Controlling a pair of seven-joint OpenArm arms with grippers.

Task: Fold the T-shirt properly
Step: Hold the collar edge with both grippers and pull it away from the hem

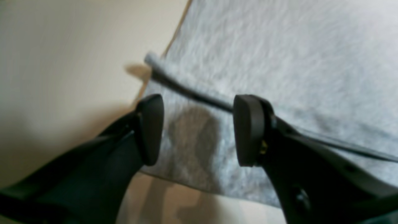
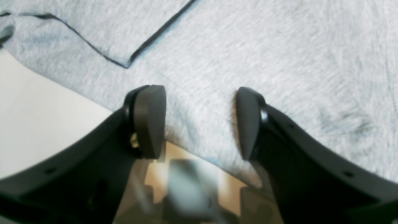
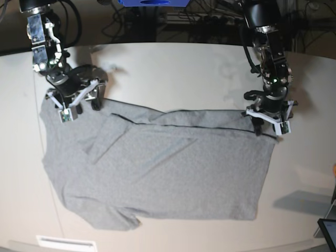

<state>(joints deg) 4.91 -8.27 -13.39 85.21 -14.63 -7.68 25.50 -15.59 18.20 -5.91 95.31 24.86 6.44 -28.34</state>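
The heather-grey T-shirt (image 3: 168,173) lies spread on the beige table (image 3: 184,73), plain side up, with its top strip folded over along a dark seam line. My left gripper (image 3: 268,126) stands at the shirt's top right corner. In the left wrist view the left gripper (image 1: 199,130) is open, its fingers astride the cloth edge (image 1: 279,62) just below a folded hem. My right gripper (image 3: 79,107) is at the top left, by the sleeve. In the right wrist view the right gripper (image 2: 199,123) is open over the shirt's border (image 2: 248,46), with nothing pinched.
A blue object (image 3: 152,2) and cables sit behind the table's far edge. A dark screen-like corner (image 3: 328,228) shows at the bottom right. A white label (image 3: 65,243) is on the front edge. Bare tabletop (image 1: 62,62) lies beside the shirt.
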